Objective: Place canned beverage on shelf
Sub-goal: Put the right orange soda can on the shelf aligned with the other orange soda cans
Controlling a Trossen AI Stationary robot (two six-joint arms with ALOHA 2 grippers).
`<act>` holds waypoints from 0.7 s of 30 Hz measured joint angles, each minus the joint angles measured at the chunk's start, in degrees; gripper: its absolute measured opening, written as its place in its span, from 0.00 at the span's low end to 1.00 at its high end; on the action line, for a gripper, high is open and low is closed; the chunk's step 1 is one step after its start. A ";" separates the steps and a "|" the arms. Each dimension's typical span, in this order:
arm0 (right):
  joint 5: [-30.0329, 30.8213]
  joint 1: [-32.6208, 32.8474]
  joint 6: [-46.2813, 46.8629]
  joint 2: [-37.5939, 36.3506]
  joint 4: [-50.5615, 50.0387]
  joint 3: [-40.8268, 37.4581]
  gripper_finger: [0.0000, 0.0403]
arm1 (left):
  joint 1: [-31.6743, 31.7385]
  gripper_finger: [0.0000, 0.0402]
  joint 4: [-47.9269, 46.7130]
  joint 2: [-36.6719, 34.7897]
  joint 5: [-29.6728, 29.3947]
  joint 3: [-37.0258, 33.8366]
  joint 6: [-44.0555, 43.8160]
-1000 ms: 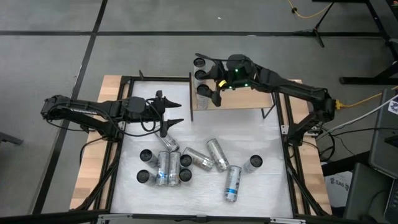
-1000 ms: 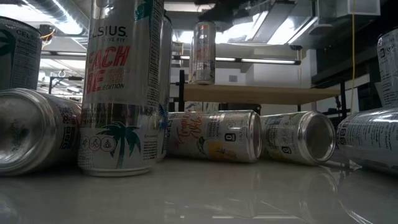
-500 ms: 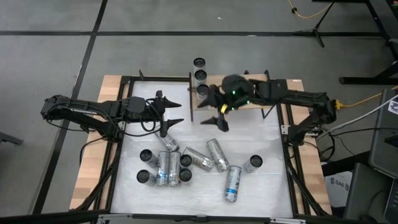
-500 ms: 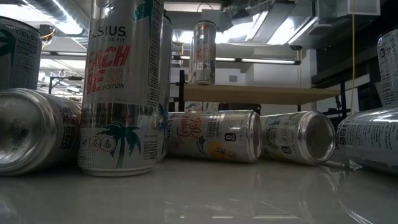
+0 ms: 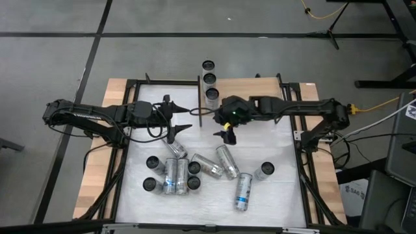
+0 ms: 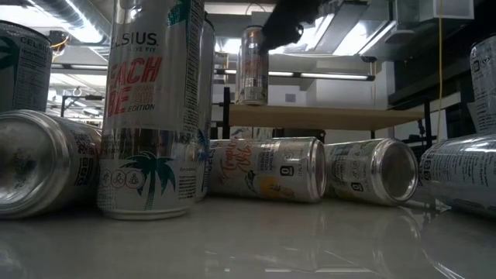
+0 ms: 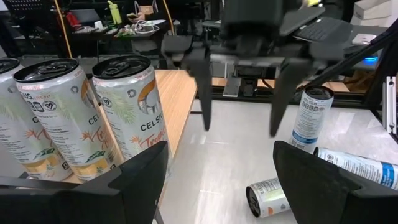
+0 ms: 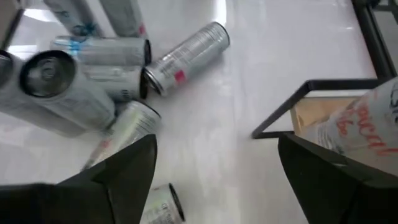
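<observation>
The shelf (image 5: 260, 91) is a pale wood board on black posts at the table's far side. Three upright cans (image 5: 210, 79) stand in a row on its left end, and they also show in the left wrist view (image 7: 124, 106). My right gripper (image 5: 224, 127) hangs open and empty just near of the shelf's left end, tipped downward over the white table. It shows as a dark shape (image 6: 283, 19) in the low view. My left gripper (image 5: 185, 118) stays open and empty, level, facing the right gripper (image 7: 239, 93) from the table's left. Several more cans (image 5: 195, 172) lie or stand on the table's near half.
On the table, a cluster of cans (image 5: 170, 175) stands and lies near the left. Other cans lie loose (image 5: 227, 161) (image 5: 244, 190), and one stands (image 5: 264, 171) to the right. Black frame rails (image 5: 296, 130) border the table. A bare white surface lies between the two grippers.
My right gripper has drawn away from the cans on the shelf's left end. It has moved toward the table's near edge and down, tipping its fingers downward, and has stayed open. The three cans stay upright on the shelf.
</observation>
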 joint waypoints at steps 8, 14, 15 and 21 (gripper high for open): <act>-0.08 -2.88 0.00 0.00 4.90 -3.49 0.81 | -0.01 0.71 -0.01 0.00 0.06 0.00 0.00; -0.14 -4.93 -0.02 0.00 5.37 -3.59 0.81 | -0.01 0.71 -0.02 -0.01 0.08 0.00 0.02; -0.16 -5.28 -0.02 0.00 5.37 -3.59 0.81 | -0.02 0.71 -0.02 0.00 0.08 0.00 0.02; -0.14 -5.17 -1.79 0.00 6.23 -3.59 0.81 | 0.00 0.71 0.00 0.00 0.07 0.00 0.02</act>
